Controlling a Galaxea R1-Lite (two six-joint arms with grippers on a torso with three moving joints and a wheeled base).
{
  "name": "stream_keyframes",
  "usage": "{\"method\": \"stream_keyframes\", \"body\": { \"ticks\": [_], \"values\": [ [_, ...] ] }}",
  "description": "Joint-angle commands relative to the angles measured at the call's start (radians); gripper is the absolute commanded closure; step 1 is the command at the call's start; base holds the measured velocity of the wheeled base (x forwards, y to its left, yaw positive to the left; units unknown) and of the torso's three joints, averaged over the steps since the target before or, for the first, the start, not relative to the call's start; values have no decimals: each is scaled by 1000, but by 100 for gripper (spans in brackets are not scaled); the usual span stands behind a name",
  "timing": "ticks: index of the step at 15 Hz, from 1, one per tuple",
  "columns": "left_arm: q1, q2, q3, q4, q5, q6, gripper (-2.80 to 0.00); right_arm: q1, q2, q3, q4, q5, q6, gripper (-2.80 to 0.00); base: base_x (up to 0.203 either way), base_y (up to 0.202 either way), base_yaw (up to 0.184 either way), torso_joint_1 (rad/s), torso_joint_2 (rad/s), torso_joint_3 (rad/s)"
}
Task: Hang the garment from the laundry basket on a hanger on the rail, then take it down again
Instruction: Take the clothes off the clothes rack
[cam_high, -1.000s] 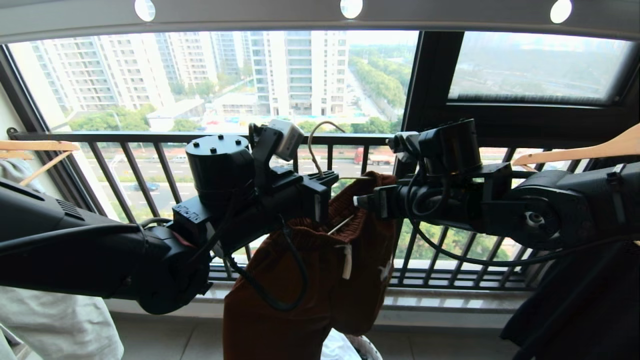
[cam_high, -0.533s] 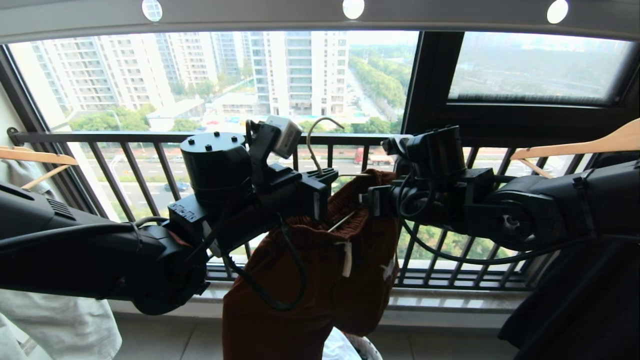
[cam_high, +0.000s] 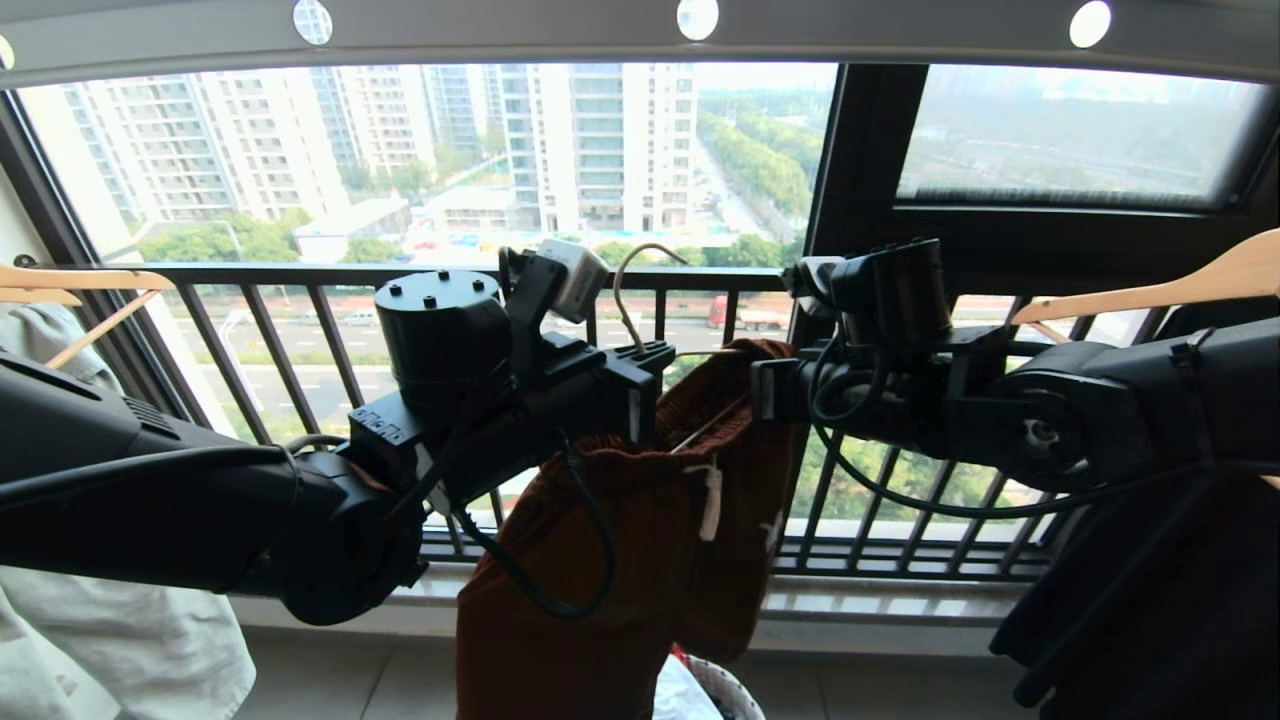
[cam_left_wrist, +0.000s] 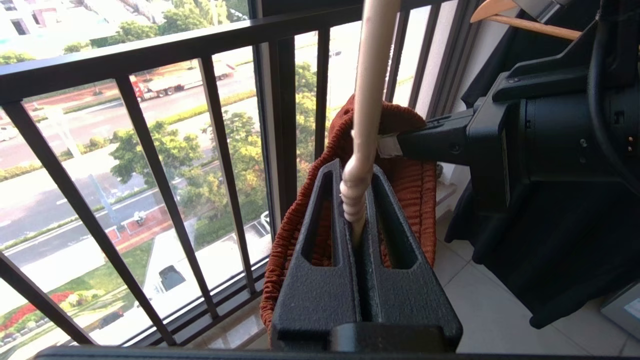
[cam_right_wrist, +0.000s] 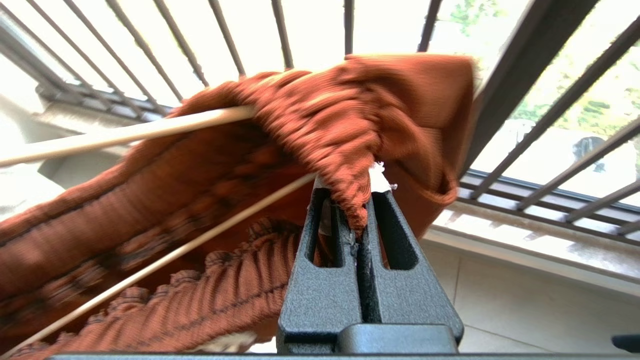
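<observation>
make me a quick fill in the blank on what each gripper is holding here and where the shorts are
1. The left gripper is shut on the neck of the cream ____.
2. The right gripper is shut on the ribbed ____ of the rust-brown shorts.
3. The railing behind the shorts is ____ in colour.

Missing words: hanger; waistband; black

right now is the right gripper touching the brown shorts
Touching. The right wrist view shows the right gripper shut on a fold of the shorts' ribbed waistband.

The garment runs off the head view's lower edge — the laundry basket shows only a sliver.
</observation>
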Motion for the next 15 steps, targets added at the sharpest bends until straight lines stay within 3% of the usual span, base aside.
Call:
{"method": "stream_keyframes", "body": {
  "ticks": [1,3,11,15],
  "values": [
    [2,5,1,-4,0,2,0,-42,4,-17,-3,-2,-3,0,0,0,0,0,0,0],
    [3,6,3,-4,1,38,0,-96,15,-46,-3,-1,-4,0,0,0,0,0,0,0],
    [1,-35,21,-4,-4,29,0,-155,87,-98,-5,-2,-27,0,0,0,0,0,0,0],
    [-4,-56,47,-3,-10,31,0,-185,136,-121,-95,-10,-28,0,0,0,0,0,0,0]
  ]
}}
